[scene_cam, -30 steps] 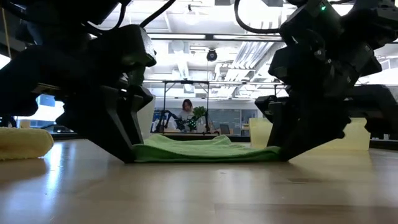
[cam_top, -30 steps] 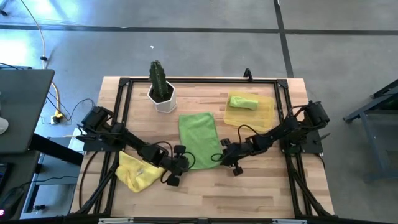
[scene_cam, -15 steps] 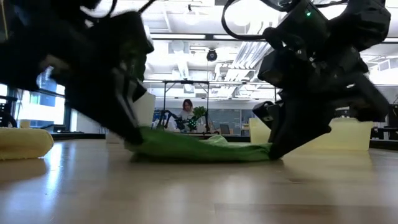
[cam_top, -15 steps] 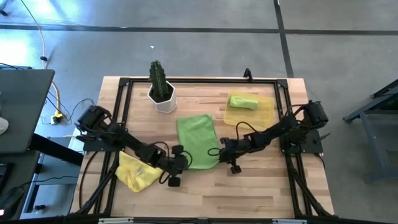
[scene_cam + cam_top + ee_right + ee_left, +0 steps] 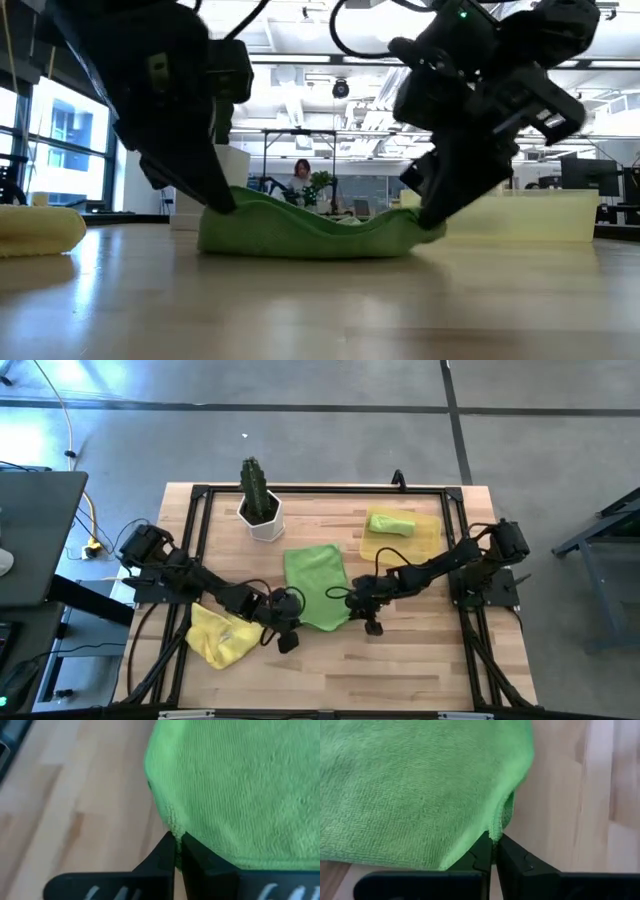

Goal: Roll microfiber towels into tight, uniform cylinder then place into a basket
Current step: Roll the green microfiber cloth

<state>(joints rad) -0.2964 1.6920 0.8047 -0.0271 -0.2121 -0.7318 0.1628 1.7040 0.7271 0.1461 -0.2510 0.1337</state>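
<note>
The flat green towel (image 5: 316, 586) lies in the middle of the wooden table (image 5: 420, 660), and both arms are working on its near edge. The left gripper (image 5: 283, 622) is at the towel's near left corner. Its jaws are pinched tight on the hem there, which the left wrist view shows well: the two dark fingers (image 5: 512, 864) are pressed together with the green edge (image 5: 496, 831) caught between them. The right gripper (image 5: 354, 600) is at the towel's near right corner. Its jaws are also squeezed tight on the cloth, and its fingers (image 5: 192, 854) meet right at the green rim (image 5: 172, 827).

From the low view, the towel (image 5: 310, 232) is lifted a little at both ends where the grippers hold it, and it sags in the middle onto the table.

A second green towel (image 5: 391, 523) is rolled up and sits inside the yellow basket (image 5: 428, 542), which is behind and to the right of the flat towel. A yellow towel (image 5: 222, 636) lies crumpled to the left of the flat towel, under the left arm. A white pot with a cactus (image 5: 258, 500) stands behind the flat towel, toward the left.

Far behind the table, in the room, a person (image 5: 299, 180) is sitting at a desk
</note>
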